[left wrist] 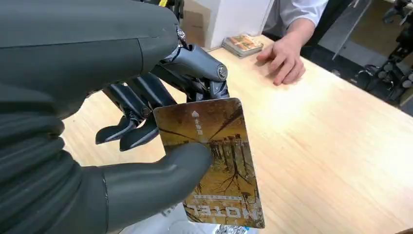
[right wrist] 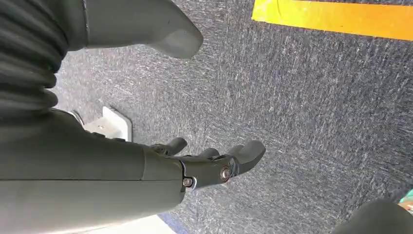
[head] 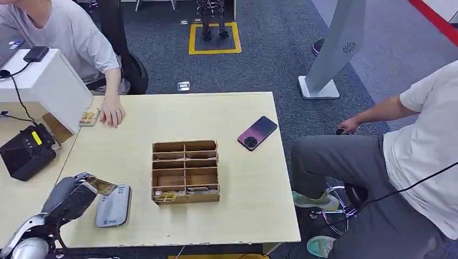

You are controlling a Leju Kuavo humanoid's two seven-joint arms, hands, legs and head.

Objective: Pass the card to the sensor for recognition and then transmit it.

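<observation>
Dark blue-grey carpet surrounds the pale wooden counter (head: 178, 116) I am working at. My card (left wrist: 214, 161), a golden-brown one printed with bare trees and the word HOTEL, sits pinched in my left hand (head: 81, 194), the thick thumb (left wrist: 160, 180) pressing its face while the darker fingers (left wrist: 136, 122) back it from behind. I see that hand at the counter's near left corner, holding the card over the upper end of a grey sensor pad (head: 114, 205) that lies flat on the wood.

Just beyond, toward the middle of the counter, stands a brown divided box (head: 185, 171) with cards in its nearest compartments. A phone (head: 257, 133) with a reddish back lies farther right. At the far left edge a person's hand (head: 112, 114) rests flat beside a small stack of cards (head: 89, 116), next to a white box (head: 46, 81). A black device (head: 26, 151) sits on the neighbouring desk.

My right hand (right wrist: 209, 163) hangs over the carpet, fingers loosely apart, holding nothing. Another person sits to the right of the counter.
</observation>
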